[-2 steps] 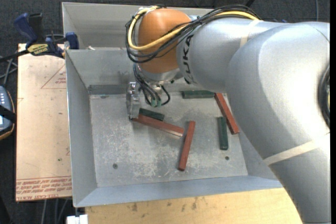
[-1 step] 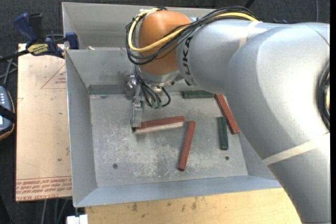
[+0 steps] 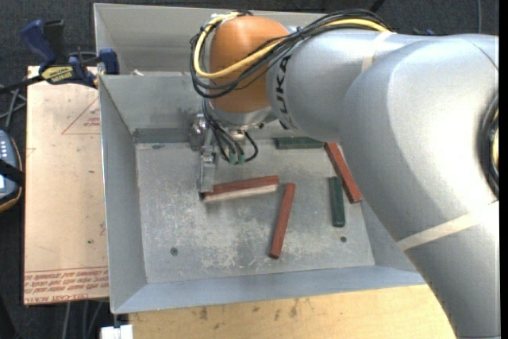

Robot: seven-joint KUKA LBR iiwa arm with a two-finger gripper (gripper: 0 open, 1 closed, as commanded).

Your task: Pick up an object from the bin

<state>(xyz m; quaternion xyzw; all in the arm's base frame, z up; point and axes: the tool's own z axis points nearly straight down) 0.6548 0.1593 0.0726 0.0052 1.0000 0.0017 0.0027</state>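
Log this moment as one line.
gripper: low, at left end of red-brown bar | bar: flat on bin floor, centre

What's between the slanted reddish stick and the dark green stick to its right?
Nothing: in the camera view, only bare bin floor separates the reddish stick and the dark green stick.

My arm [image 3: 381, 115] covers the bin's [image 3: 119, 171] right rear corner, hiding a red stick's [image 3: 345, 175] upper end and perhaps part of a dark green stick [image 3: 295, 143].
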